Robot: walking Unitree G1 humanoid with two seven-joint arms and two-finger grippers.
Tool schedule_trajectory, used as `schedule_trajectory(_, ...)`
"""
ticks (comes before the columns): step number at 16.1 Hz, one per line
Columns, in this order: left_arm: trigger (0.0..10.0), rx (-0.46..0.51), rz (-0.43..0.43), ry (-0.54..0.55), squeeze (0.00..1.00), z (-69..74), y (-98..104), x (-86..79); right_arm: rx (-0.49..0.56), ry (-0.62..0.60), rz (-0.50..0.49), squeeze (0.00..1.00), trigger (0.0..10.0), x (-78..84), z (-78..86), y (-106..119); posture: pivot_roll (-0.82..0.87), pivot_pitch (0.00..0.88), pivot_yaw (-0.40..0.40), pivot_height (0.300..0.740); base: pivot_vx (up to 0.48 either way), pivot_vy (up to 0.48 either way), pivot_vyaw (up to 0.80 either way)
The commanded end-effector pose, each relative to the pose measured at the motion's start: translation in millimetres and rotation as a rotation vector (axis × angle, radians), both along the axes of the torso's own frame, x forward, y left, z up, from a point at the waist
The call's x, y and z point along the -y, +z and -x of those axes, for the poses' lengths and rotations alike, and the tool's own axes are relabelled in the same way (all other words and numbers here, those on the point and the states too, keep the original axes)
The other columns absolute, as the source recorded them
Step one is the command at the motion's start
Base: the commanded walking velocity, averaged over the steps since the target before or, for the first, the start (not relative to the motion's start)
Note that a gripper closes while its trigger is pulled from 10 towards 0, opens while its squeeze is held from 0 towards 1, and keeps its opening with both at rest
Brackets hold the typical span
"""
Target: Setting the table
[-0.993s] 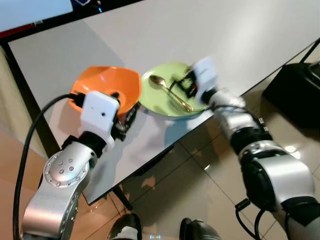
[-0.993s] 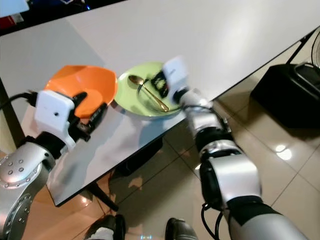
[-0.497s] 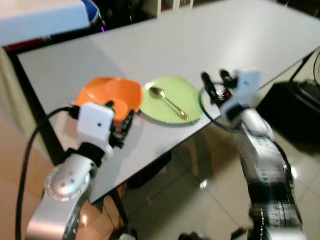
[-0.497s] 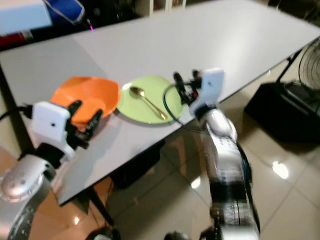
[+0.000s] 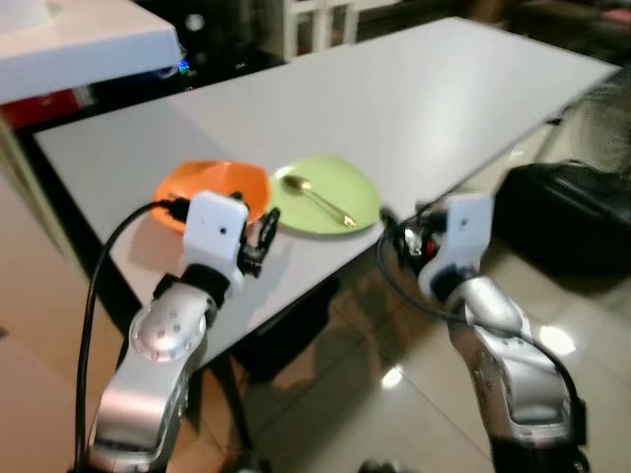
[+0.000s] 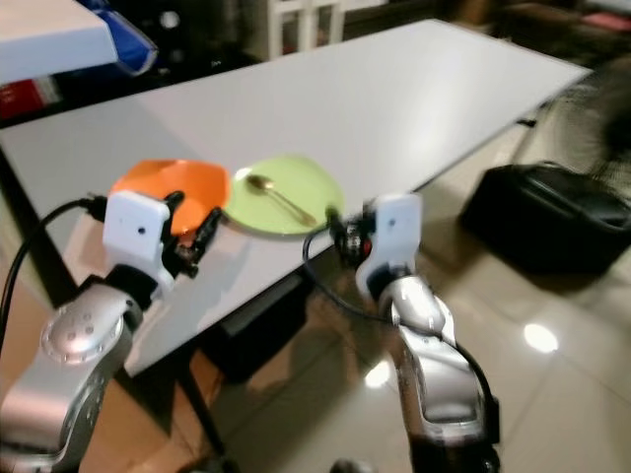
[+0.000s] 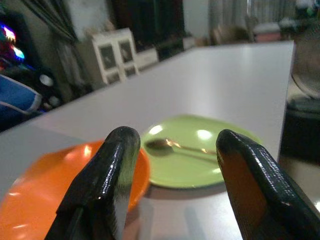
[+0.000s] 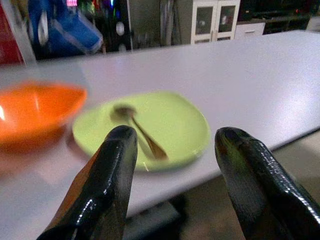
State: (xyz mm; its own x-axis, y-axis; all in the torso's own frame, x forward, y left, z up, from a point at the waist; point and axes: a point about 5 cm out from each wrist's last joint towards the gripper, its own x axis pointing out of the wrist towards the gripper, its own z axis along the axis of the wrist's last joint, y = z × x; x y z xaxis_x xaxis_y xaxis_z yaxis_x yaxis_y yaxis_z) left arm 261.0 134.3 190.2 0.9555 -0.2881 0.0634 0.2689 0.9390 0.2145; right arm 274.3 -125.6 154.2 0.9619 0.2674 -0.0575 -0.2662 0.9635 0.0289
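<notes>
Near the front edge of the surface point(image 5: 414, 99) sits the bowl point(image 5: 212, 187), with the plate point(image 5: 330, 192) touching it on the right. The spoon point(image 5: 317, 199) lies on the plate. Left gripper point(image 5: 258, 241) hovers just before the bowl; right gripper point(image 5: 404, 236) hangs off the edge, right of the plate.

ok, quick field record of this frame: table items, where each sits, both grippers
table: white, long
bowl: orange, near the table's front edge, beside the plate
plate: green, next to the bowl
spoon: gold, lying on the plate
left gripper: open, empty, over the table just in front of the bowl
right gripper: open, empty, off the table's edge, pointed at the plate
floor: glossy tiles; black bag beside the table
</notes>
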Motion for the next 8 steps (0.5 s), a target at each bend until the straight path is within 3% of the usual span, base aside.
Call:
schedule_trajectory(1,10.0,0.02,-0.004,0.04,0.0,1.2,1,-7.2,0.005,0.022,0.052,0.0,10.0,-3.7,0.6,2,0.02,0.0,-0.001,0.74,0.0,0.0,0.0)
schedule_trajectory(5,10.0,0.01,-0.004,0.072,0.0,7.0,-5,-17.9,-0.027,0.06,0.074,0.0,10.0,-7.4,4.9,-4,0.02,0.0,-0.004,0.74,0.0,0.0,0.0)
schedule_trajectory(8,10.0,-0.006,-0.031,0.114,0.0,17.8,-10,-30.0,-0.039,0.149,0.054,0.0,10.0,-14.2,8.2,-3,0.04,0.0,-0.021,0.74,0.0,0.331,0.0)
